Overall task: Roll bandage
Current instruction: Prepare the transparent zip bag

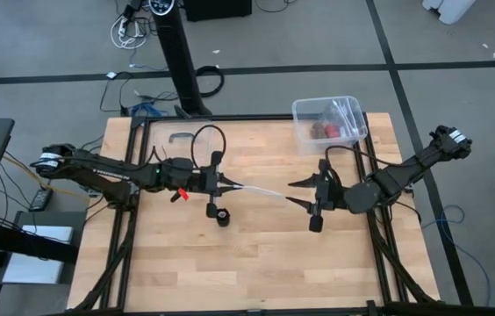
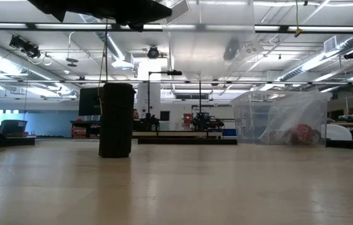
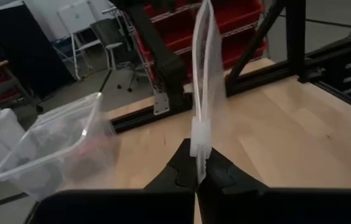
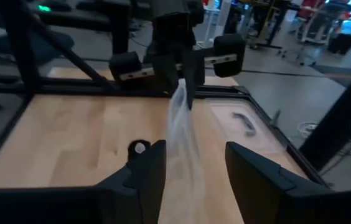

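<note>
The black bandage [image 1: 222, 217], rolled up, stands on its end on the wooden table, also in the low view [image 2: 115, 120]. Above the table's middle my left gripper [image 1: 234, 186] is shut on a clear plastic wrapper [image 1: 263, 192]. The wrapper reaches toward my right gripper [image 1: 296, 194], which is open. In the right wrist view the wrapper's free end [image 4: 180, 140] lies between the right gripper's two spread fingers; I cannot tell whether they touch it. The bandage stands just nearer the table's front than the left gripper, and nothing touches it. My left gripper pinches one end of the clear wrapper [image 3: 199, 144] between its two fingers. The fingers lie about level and point toward the table's right. The wrapper runs on from them edge-up, lifted clear of the table.
A clear plastic box [image 1: 329, 123] with red things inside stands at the table's far right corner. A small grey handle-shaped piece [image 1: 180, 136] lies at the far left. Black frame rails [image 1: 379, 237] run along the table's sides. Bare wood lies toward the near edge.
</note>
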Action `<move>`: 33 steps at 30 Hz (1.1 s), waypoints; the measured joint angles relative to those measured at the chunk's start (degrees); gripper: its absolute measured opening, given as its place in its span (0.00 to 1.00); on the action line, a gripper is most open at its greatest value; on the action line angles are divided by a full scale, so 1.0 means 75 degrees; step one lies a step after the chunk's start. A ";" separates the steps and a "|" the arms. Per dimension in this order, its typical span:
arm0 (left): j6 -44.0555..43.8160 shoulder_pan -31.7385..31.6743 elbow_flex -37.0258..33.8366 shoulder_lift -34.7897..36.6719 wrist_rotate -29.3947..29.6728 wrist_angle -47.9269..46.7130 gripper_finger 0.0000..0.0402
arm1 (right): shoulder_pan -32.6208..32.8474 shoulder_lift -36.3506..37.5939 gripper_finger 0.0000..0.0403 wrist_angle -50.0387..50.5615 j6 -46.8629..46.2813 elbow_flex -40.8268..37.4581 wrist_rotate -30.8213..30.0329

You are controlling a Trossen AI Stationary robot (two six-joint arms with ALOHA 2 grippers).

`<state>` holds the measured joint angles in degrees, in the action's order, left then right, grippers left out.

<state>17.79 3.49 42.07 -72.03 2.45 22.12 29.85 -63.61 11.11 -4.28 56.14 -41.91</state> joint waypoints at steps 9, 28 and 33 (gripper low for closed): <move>-0.0001 0.0000 0.0185 0.0000 0.0072 0.0066 0.00 | -0.0466 -0.0003 0.11 -0.0144 0.0280 0.0000 0.0554; -0.0456 0.0108 0.0185 0.0000 0.0039 0.0281 0.00 | -0.1408 -0.0857 0.00 -0.1029 0.1009 0.0000 0.1319; -0.0459 0.0102 0.0188 -0.0099 0.0134 0.0569 0.00 | -0.1709 -0.0882 0.00 -0.1306 0.1120 0.0003 0.1896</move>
<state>14.35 4.25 43.48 -72.78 3.45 26.39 17.04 -70.23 1.31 4.12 56.16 -27.69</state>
